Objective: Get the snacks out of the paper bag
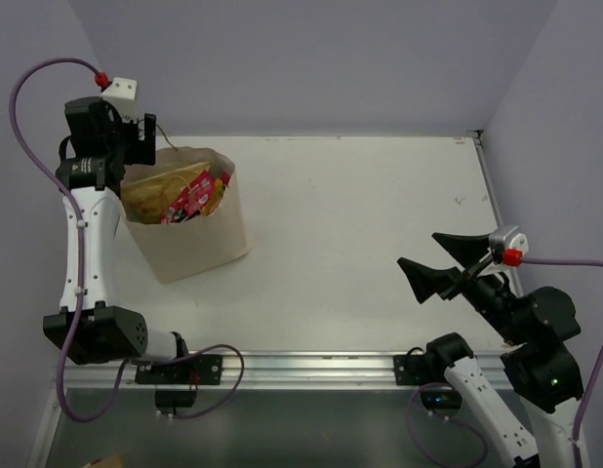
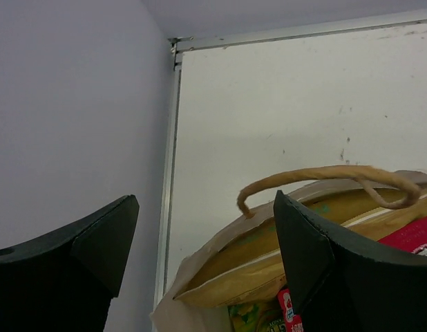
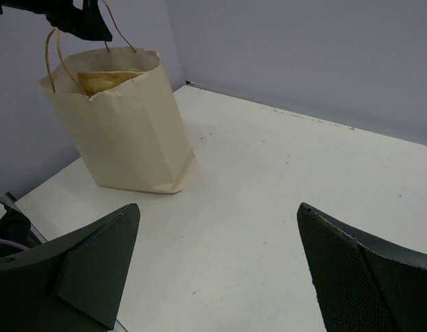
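Observation:
The paper bag stands upright at the table's back left, its mouth open. Snacks fill it: a tan-yellow bag and a red-pink packet show at the top. My left gripper hovers open over the bag's back-left rim. In the left wrist view, the bag's rim and one end of a brown string handle lie between its fingers, untouched; the tan-yellow bag and a red packet show below. My right gripper stands open and empty above the table's right side, facing the bag.
The white table runs from the bag to its right edge. Lilac walls close the back and both sides, and the left wall is close beside the bag. A metal rail lines the near edge between the arm bases.

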Robot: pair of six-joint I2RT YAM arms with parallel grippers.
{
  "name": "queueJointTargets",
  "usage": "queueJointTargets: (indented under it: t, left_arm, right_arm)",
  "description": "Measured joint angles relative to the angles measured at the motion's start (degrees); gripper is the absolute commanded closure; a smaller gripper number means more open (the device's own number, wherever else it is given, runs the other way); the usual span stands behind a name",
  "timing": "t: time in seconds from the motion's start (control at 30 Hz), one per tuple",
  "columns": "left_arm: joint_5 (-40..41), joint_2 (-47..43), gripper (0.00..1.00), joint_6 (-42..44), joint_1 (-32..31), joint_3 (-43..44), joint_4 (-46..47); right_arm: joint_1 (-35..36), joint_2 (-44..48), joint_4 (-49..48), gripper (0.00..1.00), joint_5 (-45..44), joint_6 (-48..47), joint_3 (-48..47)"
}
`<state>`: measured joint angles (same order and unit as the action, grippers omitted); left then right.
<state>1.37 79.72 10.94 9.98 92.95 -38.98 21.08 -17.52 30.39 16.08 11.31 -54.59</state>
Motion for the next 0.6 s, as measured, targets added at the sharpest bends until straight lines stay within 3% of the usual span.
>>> queueJointTargets:
  t: [0.27,0.53,0.6]
  left_arm:
    - [-13.9,4.2,0.15,6.4,0.1,-0.1,0.6]
    - [-19.5,9.3,0.29,8.2,0.1,-0.1,-1.4]
    - [-20.6,9.2,0.39,8.1,0.1,-0.1,-2.3]
  right_arm:
    - [0.7,-0.3,0.0,0.01,0.0,0.0,1.3]
    - [0.7,-2.9,-0.3,0.01,0.2,-0.1,1.3]
    - [0.7,-3.6,-0.5,0.01,0.2,-0.2,1.3]
